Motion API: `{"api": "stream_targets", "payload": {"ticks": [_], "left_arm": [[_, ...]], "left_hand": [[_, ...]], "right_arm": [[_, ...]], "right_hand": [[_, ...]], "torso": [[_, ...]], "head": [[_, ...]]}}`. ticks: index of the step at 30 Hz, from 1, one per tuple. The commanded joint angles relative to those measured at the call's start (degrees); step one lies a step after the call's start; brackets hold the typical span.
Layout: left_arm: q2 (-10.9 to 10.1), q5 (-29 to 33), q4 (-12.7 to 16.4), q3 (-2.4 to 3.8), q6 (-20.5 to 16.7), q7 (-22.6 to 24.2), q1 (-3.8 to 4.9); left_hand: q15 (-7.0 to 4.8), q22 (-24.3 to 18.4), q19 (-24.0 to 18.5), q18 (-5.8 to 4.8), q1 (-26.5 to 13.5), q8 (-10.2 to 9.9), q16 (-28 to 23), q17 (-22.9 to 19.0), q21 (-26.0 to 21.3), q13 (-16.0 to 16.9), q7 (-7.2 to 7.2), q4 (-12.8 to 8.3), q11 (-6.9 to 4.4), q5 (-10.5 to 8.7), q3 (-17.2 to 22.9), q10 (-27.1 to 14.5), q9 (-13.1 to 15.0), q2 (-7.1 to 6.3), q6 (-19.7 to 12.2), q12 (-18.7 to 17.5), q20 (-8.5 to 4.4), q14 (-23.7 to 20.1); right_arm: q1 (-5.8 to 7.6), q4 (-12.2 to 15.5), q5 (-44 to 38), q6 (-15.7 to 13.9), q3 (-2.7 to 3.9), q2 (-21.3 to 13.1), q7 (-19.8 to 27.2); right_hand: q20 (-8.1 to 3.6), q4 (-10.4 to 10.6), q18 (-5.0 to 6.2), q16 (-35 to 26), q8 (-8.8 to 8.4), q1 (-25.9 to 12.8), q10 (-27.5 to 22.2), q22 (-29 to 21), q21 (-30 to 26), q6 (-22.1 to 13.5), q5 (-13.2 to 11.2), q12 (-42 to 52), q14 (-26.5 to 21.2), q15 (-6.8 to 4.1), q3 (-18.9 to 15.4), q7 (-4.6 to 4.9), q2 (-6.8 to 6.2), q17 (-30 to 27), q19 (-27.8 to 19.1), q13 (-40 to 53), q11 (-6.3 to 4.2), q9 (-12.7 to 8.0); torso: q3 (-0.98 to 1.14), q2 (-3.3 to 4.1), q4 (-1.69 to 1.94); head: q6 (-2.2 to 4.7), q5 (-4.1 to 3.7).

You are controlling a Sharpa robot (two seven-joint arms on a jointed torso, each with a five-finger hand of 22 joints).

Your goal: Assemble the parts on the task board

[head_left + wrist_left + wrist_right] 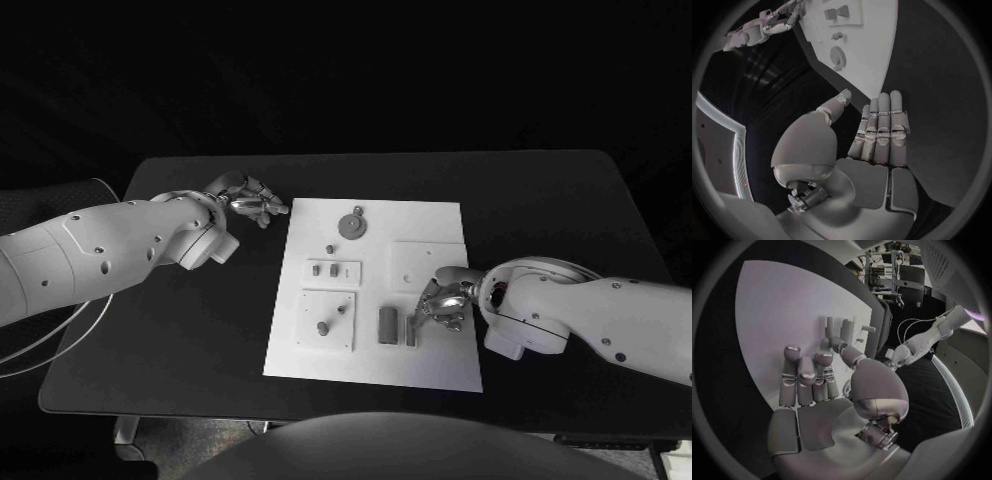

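So the white task board [433, 225] lies flat in the middle of the black table [577, 200]. Small grey parts sit on it. A round part [351, 225] is near the far end. Two little parts [326, 268] stand side by side on a small, wide plate on the robot's left side of the board. A long block [388, 323] lies near the close end, and a thin bar [411, 331] lies just beside it.

The left arm [101, 255] comes in from the left side. Its left hand [248, 200] is over the dark table, just beside the far left corner of the board. In the left wrist view this hand [879, 135] has its fingers [883, 120] straight and side by side, with the thumb off to one side. It holds nothing.

The right arm [606, 315] comes in from the right side. The right hand [444, 297] is over the board, very near the long block and the thin bar. In the right wrist view its fingers [804, 375] are bent a little and stand a bit apart. I cannot tell if the fingertips touch the thin bar.
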Motion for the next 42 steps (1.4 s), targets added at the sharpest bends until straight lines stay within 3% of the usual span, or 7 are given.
{"api": "stream_targets", "payload": {"ticks": [1,5,11,15,20,25,42], "left_arm": [[0.06,-0.14,0.13,0.03,0.44,0.23,0.04],[0.06,-0.14,0.14,0.03,0.45,0.23,0.04],[0.02,-0.14,0.15,0.03,0.47,0.22,0.04],[0.02,-0.14,0.15,0.03,0.48,0.23,0.04],[0.04,-0.14,0.15,0.03,0.48,0.24,0.04],[0.02,-0.14,0.15,0.03,0.5,0.21,0.04],[0.04,-0.16,0.19,0.03,0.55,0.22,0.04]], "left_hand": [[-0.01,0.1,0.32,0.8,-0.22,0.3,-0.19,0.08,-0.26,0.06,0.0,0.34,0.31,0.07,-0.04,-0.26,-0.05,-0.27,-0.27,-0.38,0.04,0.58],[-0.01,0.1,0.32,0.8,-0.21,0.3,-0.2,0.09,-0.27,0.06,0.0,0.34,0.31,0.07,-0.04,-0.26,-0.06,-0.28,-0.28,-0.39,0.04,0.58],[-0.01,0.11,0.32,0.8,-0.21,0.31,-0.22,0.1,-0.28,0.07,0.0,0.34,0.31,0.07,-0.04,-0.26,-0.06,-0.28,-0.28,-0.39,0.04,0.59],[-0.01,0.12,0.32,0.8,-0.21,0.31,-0.23,0.11,-0.29,0.07,0.01,0.34,0.31,0.07,-0.04,-0.26,-0.06,-0.29,-0.28,-0.39,0.04,0.59],[-0.01,0.13,0.33,0.8,-0.2,0.31,-0.25,0.13,-0.29,0.07,0.01,0.35,0.31,0.07,-0.04,-0.26,-0.07,-0.29,-0.29,-0.39,0.04,0.59],[-0.01,0.13,0.33,0.8,-0.19,0.32,-0.26,0.14,-0.3,0.07,0.01,0.34,0.31,0.07,-0.04,-0.27,-0.07,-0.29,-0.29,-0.4,0.04,0.6],[-0.01,0.16,0.33,0.8,-0.17,0.34,-0.32,0.2,-0.33,0.08,0.0,0.35,0.31,0.07,-0.04,-0.27,-0.08,-0.29,-0.29,-0.4,0.04,0.61]], "right_arm": [[-0.22,0.09,-0.76,-0.91,-0.14,-0.05,0.45],[-0.22,0.19,-0.73,-0.89,-0.14,0.07,0.52],[-0.22,-0.09,-1.25,-0.91,-0.14,0.13,0.0],[-0.22,-0.15,-1.29,-1.03,-0.14,0.29,-0.11],[-0.22,-0.18,-1.62,-0.49,-0.14,0.69,-0.2],[-0.22,-0.39,-2.74,-0.09,-0.14,0.9,-0.65],[-0.54,-0.99,-5.39,0.75,-0.15,1.93,-2.16]], "right_hand": [[0.06,1.15,0.39,0.12,0.35,-2.1,0.35,0.43,0.13,0.42,-0.62,0.21,0.39,0.01,-0.5,0.07,-2.52,-0.19,0.41,-0.11,-0.11,-0.21],[-0.28,4.66,0.39,0.01,0.25,-5.56,0.39,0.15,-0.13,0.49,-2.42,0.11,0.49,-0.11,-0.46,0.0,-5.69,-0.3,0.59,-0.22,-0.21,-0.52],[-0.54,5.15,0.39,0.07,0.27,-5.44,0.4,0.16,-0.09,0.54,-2.78,0.13,0.61,-0.21,0.12,-0.04,-5.75,-0.18,0.67,-0.21,-0.29,-0.6],[-0.66,4.76,0.39,0.14,0.31,-4.93,0.41,0.22,-0.02,0.56,-2.93,0.18,0.72,-0.27,0.35,-0.05,-4.83,-0.02,0.68,-0.17,-0.31,-0.63],[-0.73,1.65,0.39,0.22,0.42,-2.99,0.38,0.42,0.16,0.52,-2.59,0.27,0.74,-0.29,0.65,-0.04,-0.94,0.09,0.52,-0.08,-0.3,-0.69],[-0.61,-0.76,0.39,0.24,0.54,-0.57,0.43,0.47,0.2,0.47,-1.0,0.3,0.76,-0.2,1.87,-0.06,1.49,0.13,0.46,-0.08,-0.31,-0.69],[-0.5,-0.81,0.39,0.51,0.82,1.26,0.65,0.53,0.36,0.66,-1.75,0.44,1.35,0.01,3.0,-0.12,1.91,0.85,0.59,-0.04,-0.37,-0.62]], "torso": [[-0.02,-0.02,-0.01],[-0.02,-0.03,0.0],[-0.02,-0.01,0.02],[-0.03,-0.01,-0.01],[0.0,-0.01,0.0],[-0.01,0.0,-0.02],[0.0,0.0,0.0]], "head": [[0.0,0.06],[0.0,-0.01],[0.0,0.02],[0.0,0.08],[0.0,0.07],[0.0,0.06],[0.0,-0.01]]}}
